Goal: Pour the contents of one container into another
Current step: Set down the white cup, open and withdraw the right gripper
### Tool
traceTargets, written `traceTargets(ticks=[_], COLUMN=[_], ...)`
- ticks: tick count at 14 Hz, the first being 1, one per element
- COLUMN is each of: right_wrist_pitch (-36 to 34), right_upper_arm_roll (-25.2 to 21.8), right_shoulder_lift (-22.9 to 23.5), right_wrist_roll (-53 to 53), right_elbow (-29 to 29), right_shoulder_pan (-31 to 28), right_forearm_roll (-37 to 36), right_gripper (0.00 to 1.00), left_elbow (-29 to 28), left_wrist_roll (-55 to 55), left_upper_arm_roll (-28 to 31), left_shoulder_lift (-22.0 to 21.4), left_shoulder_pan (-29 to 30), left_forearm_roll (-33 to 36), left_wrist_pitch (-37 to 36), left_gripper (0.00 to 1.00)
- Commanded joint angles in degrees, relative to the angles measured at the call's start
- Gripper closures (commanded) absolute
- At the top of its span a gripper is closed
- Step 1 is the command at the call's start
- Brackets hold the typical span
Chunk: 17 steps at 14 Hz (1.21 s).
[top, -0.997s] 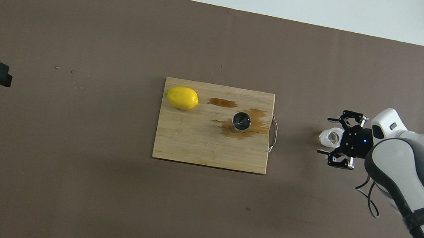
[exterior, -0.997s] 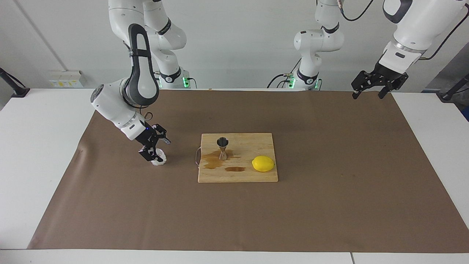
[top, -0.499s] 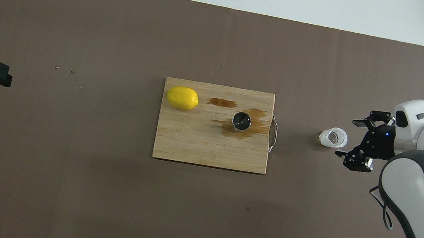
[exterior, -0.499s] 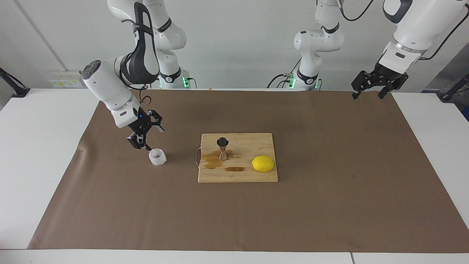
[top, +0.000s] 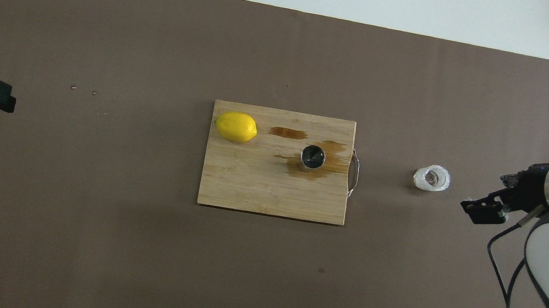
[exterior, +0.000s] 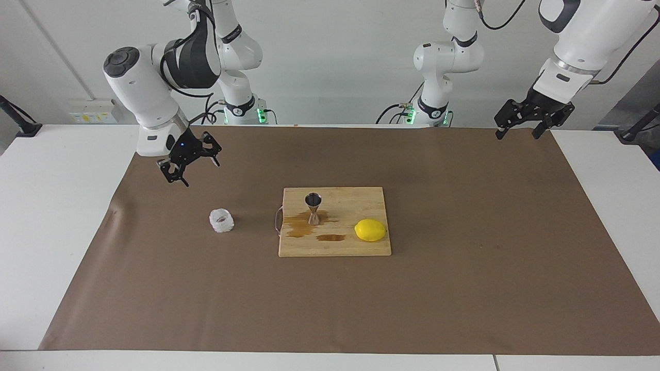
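The small crinkled translucent cup (exterior: 222,220) (top: 431,178) stands upright on the brown paper, beside the cutting board toward the right arm's end of the table. On the board stands the steel hourglass jigger (exterior: 313,206) (top: 313,156), upright, dark inside. My right gripper (exterior: 192,169) (top: 490,197) hangs open and empty in the air, well clear of the cup, over the paper toward the right arm's end. My left gripper (exterior: 517,135) (top: 4,100) waits open and empty, raised over the paper's edge at the left arm's end.
The wooden cutting board (exterior: 361,247) (top: 246,188) lies mid-table with a metal handle facing the cup. A yellow lemon (exterior: 370,230) (top: 236,126) lies on it. Brown wet stains (exterior: 301,228) (top: 332,148) spread around the jigger's foot. Brown paper (exterior: 464,288) covers the table.
My right gripper, which stood low with its fingers around the cup, has risen and drawn back toward the right arm's end. The cup stays in place. The left arm has not moved.
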Motion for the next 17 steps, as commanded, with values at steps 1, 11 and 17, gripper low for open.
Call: traceTargets(ticks=[1,11,17], right_wrist_pitch=[-8.21,-21.26,-19.66], right_upper_arm_roll=[0.54,-8.60,-6.75], right_shoulder_lift=[0.52,0.87,1.13], right_wrist_roll=[14.97,39.46,36.21], right_elbow=[6.26,18.76,19.02], right_shoulder_pan=[0.01,5.45,5.02], right_forearm_roll=[-3.45,-3.81,-8.73], right_gripper=[0.00,0.00,0.00], left_elbow=[-1.30,-1.30,-1.30], left_wrist_roll=[0.22,0.22,0.22], left_upper_arm_roll=[-0.01,-0.09,-0.01], left_shoulder_lift=[-1.41,-1.41,-1.41], left_shoulder_pan=[0.37,0.37,0.37], left_forearm_roll=[-0.66,-0.66,-0.66], left_wrist_pitch=[-0.32,-0.32,-0.32], left_gripper=[0.00,0.00,0.00])
